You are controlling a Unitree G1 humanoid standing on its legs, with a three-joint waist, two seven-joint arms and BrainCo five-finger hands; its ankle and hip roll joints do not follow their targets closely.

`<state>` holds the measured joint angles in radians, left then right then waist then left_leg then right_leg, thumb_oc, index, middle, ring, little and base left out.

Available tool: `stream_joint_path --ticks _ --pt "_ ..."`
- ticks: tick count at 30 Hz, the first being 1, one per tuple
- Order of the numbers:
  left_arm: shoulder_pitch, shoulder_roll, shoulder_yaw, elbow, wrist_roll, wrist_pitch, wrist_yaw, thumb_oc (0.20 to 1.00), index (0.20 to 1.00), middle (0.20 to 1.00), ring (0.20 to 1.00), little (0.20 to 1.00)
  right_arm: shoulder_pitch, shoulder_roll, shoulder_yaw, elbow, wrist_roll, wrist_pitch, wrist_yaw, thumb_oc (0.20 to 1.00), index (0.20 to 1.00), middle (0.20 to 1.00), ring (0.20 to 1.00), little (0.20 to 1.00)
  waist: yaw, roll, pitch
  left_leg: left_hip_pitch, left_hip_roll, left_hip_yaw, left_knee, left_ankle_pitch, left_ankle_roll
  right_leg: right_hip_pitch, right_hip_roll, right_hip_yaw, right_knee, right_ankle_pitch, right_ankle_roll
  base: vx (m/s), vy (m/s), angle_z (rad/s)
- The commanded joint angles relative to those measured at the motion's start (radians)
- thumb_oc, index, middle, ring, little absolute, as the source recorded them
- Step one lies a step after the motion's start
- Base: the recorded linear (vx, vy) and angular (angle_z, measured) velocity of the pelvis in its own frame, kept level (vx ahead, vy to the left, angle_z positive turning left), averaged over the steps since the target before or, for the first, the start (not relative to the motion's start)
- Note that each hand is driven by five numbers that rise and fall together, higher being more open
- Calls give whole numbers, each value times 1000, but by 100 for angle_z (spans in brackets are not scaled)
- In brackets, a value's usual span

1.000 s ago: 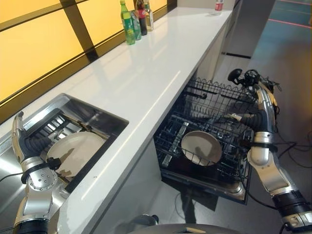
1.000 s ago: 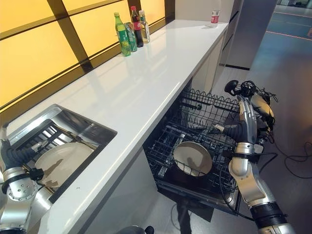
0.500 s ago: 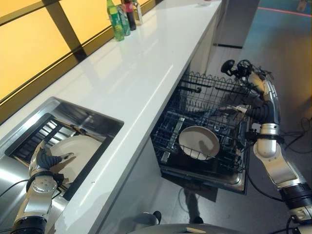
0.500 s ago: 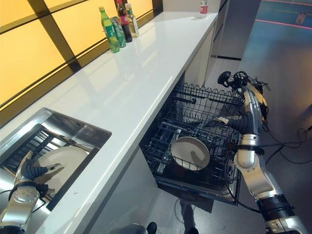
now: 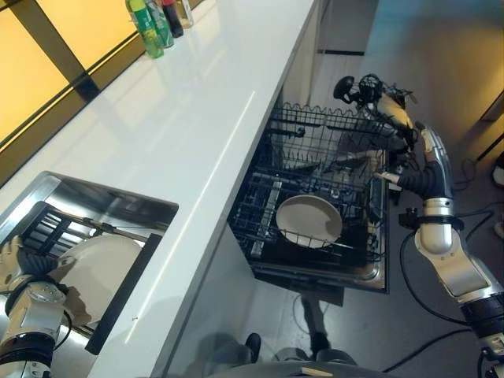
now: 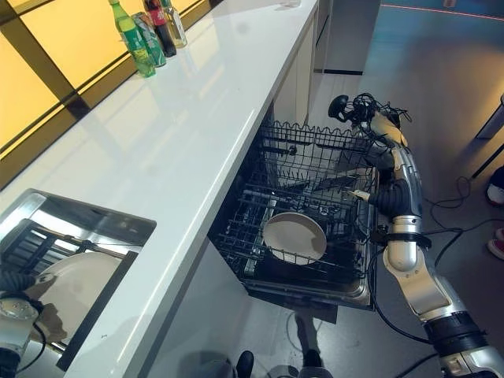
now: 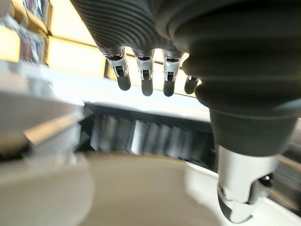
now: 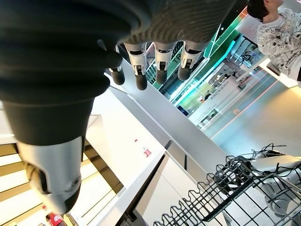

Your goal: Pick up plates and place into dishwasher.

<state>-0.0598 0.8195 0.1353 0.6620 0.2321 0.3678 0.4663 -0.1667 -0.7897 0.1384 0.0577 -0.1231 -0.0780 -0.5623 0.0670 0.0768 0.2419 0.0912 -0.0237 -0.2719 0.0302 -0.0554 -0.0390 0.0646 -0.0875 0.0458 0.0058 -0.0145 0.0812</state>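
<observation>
- In the sink at near left, one pale plate lies flat beside a dark slatted rack; a dark strip runs along the sink's right edge.
- Second plate sits tilted in the lower rack of the open dishwasher, right of the counter and below its edge.
- Left hand is at the near-left rim of the sink plate; the eye views do not settle whether it touches. Left wrist view: fingers straight and spread, thumb apart, nothing held, plate surface just below them.
- Right hand hangs at the right side of the dishwasher, by the upper wire rack. Right wrist view: fingers straight, thumb apart, empty.
- White counter runs from near to far between sink and dishwasher.
- Bottles stand in a cluster at the far left of the counter, against the yellow panelled wall.
- A person's patterned sleeve appears in the right wrist view.
</observation>
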Motion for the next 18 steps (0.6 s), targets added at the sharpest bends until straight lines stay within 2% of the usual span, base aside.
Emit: stream_joint_path --ticks 1,4,6,8,10,13,16,18 --pt "-24 143 -15 60 87 42 14 1000 1000 1000 1000 1000 -38 -61 39 -53 31 -58 -49 1000 1000 1000 1000 1000 16 -33 -60 -153 -26 -2 102 -3 -9 -108 -58 30 180 -80 94 0 0 0" --pt "-64 156 -48 96 70 33 -94 1000 1000 1000 1000 1000 -66 -61 57 -57 32 -40 -51 1000 1000 1000 1000 1000 15 -37 -46 -169 -27 -1 112 -5 -6 -127 -54 40 189 -77 97 -21 -5 1" --pt "-107 168 -118 123 117 35 -327 1000 1000 1000 1000 1000 -103 -72 73 -67 38 -18 -55 1000 1000 1000 1000 1000 11 -36 -28 -194 -31 -1 126 -5 -2 -152 -48 51 200 -72 98 -123 -15 3" --pt "-100 172 -172 69 141 50 -472 1000 1000 1000 1000 1000 -137 -86 74 -65 47 0 -59 1000 1000 1000 1000 1000 15 -30 -10 -213 -32 -1 134 1 0 -170 -41 56 211 -68 95 -114 0 2" --pt "-96 177 -194 52 111 49 -505 1000 1000 1000 1000 1000 -156 -96 83 -64 55 12 -67 1000 1000 1000 1000 1000 17 -28 0 -217 -35 -4 137 2 2 -174 -40 58 214 -66 97 -52 12 2" --pt "-117 199 -235 97 -3 -42 -596 1000 1000 1000 1000 1000 -176 -116 101 -52 58 6 -75 1000 1000 1000 1000 1000 6 -17 16 -224 -39 -1 143 4 7 -179 -36 65 215 -62 94 -32 53 -2" --pt "-118 199 -245 88 -133 -96 -623 1000 1000 1000 1000 1000 -164 -130 95 -63 55 0 -76 1000 1000 1000 1000 1000 -1 -12 26 -236 -43 2 151 4 9 -189 -33 69 218 -61 93 -45 45 -3" --pt "-114 190 -232 70 -254 -158 -633 1000 1000 1000 1000 1000 -150 -133 84 -70 54 -5 -79 1000 1000 1000 1000 1000 -1 -12 32 -239 -45 0 153 4 11 -193 -31 69 220 -61 92 -19 10 -1"
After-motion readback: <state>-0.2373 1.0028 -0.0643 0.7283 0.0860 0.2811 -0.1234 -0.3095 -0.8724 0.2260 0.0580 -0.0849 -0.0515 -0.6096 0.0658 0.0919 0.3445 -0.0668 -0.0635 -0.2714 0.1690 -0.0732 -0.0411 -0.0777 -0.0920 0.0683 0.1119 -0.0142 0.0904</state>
